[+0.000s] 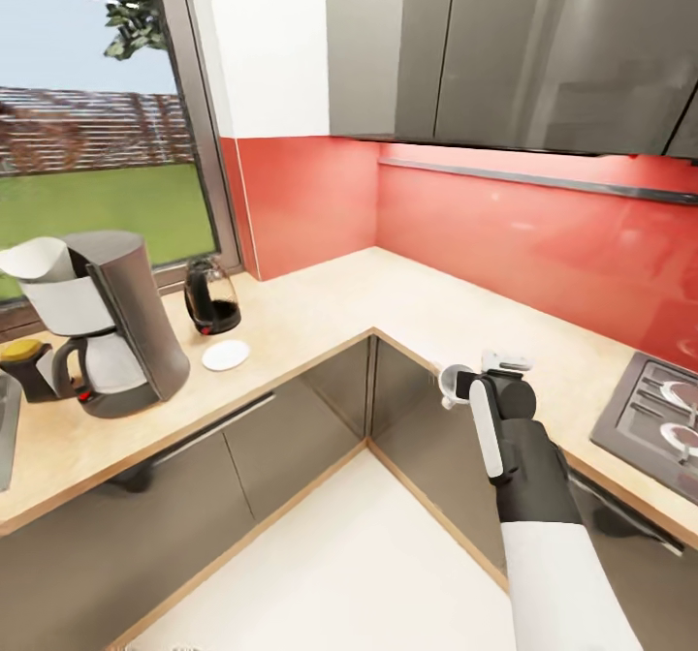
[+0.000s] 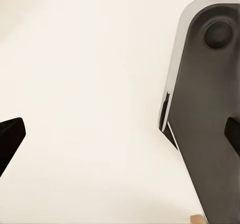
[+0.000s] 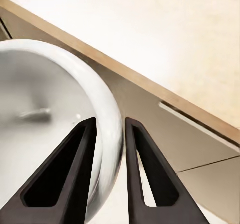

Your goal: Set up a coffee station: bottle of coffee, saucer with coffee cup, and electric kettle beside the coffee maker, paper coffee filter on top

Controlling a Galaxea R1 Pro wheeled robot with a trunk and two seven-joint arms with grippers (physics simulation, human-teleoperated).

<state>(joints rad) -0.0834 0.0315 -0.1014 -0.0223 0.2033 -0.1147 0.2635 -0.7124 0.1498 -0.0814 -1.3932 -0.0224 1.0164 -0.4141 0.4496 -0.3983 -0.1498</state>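
Note:
The coffee maker stands on the kitchen countertop at the left, with the white paper coffee filter resting on top of it. The yellow-capped bottle of coffee sits just left of the machine. Behind it to the right is the electric kettle, and the saucer lies bare in front of the kettle. My right gripper is shut on the rim of the coffee cup, held over the counter's front edge right of the corner. The wrist view shows the cup pinched in the gripper. My left gripper is open over pale floor.
A hob is set into the counter at the far right. A steel sink edge shows at the far left. Grey wall cabinets hang over the red backsplash, and a window sits behind the coffee maker. Pale floor fills the corner below.

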